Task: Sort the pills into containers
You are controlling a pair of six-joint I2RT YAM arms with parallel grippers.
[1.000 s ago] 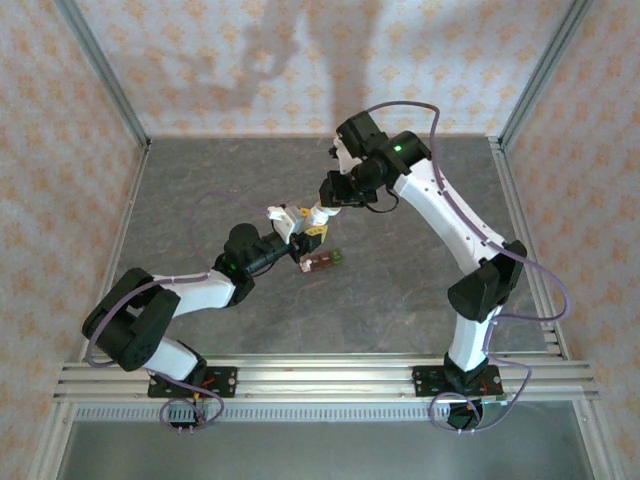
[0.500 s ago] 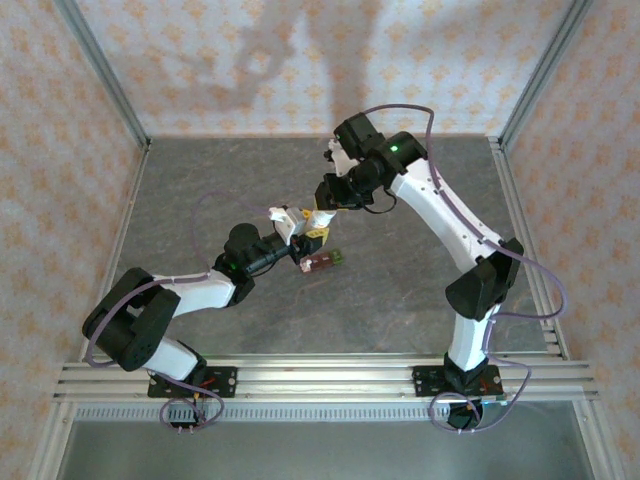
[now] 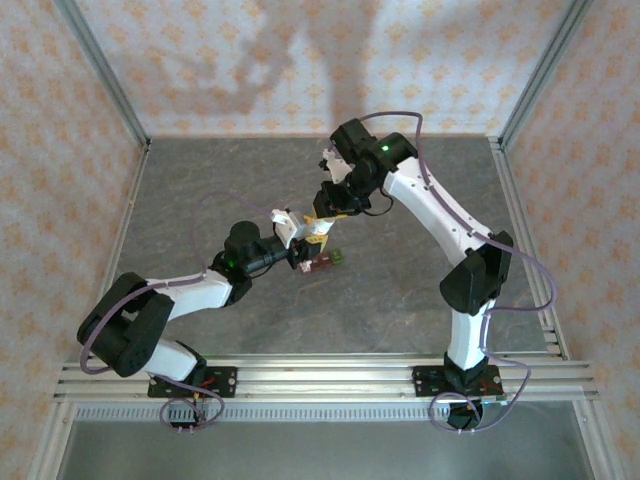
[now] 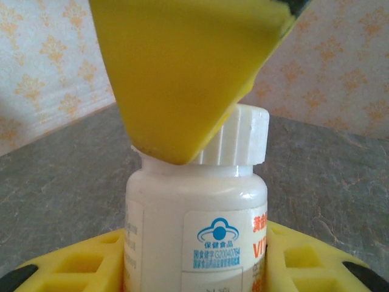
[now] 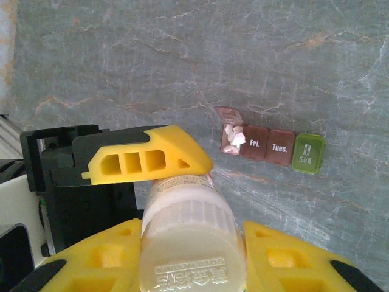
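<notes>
Right wrist view: your right gripper [image 5: 193,243] is clamping the white cap [image 5: 191,271] between its fingers, left gripper [image 4: 197,271] gripping the pill bottle [image 4: 194,201] — jerking, you're risking a spill.

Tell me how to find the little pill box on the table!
Look at the grey table, near its middle, just beside the white bottle held up over it. There lies a short strip of tiny joined boxes. Unlike the bottle, it is flat and reddish-brown with one green end, and the box at its other end is open with pale pills inside.
</notes>
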